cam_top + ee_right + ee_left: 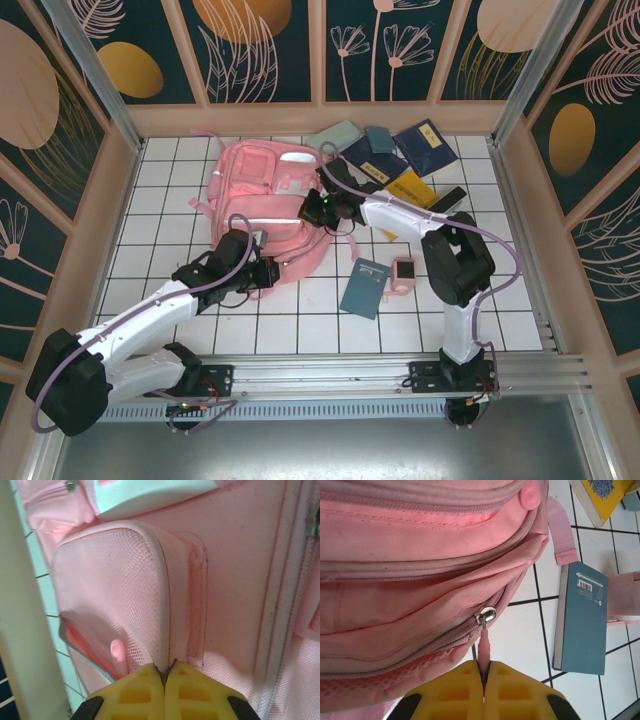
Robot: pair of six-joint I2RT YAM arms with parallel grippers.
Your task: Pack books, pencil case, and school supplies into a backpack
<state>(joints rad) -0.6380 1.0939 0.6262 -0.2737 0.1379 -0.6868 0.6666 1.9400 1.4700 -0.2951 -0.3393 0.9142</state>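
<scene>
The pink backpack [262, 195] lies flat at the table's middle left. My left gripper [262, 272] is at its near edge; in the left wrist view this gripper [484, 668] is shut on the pink zipper pull [485, 647] hanging from the metal slider [486, 615]. My right gripper [314, 210] is at the backpack's right side; in the right wrist view it [164, 669] is shut on the rim of the mesh pocket [112, 590]. A dark teal book [365, 288] and the pink cube gadget [403, 272] lie near right. Navy books [425, 145], the yellow book [415, 190] and the mint pencil case [335, 135] lie behind.
A small teal pad [380, 138] rests on the navy books, and a slim black bar [450, 198] lies by the yellow book. Wooden walls enclose the tiled table [170, 200]. The teal book [582, 620] lies just right of the held zipper.
</scene>
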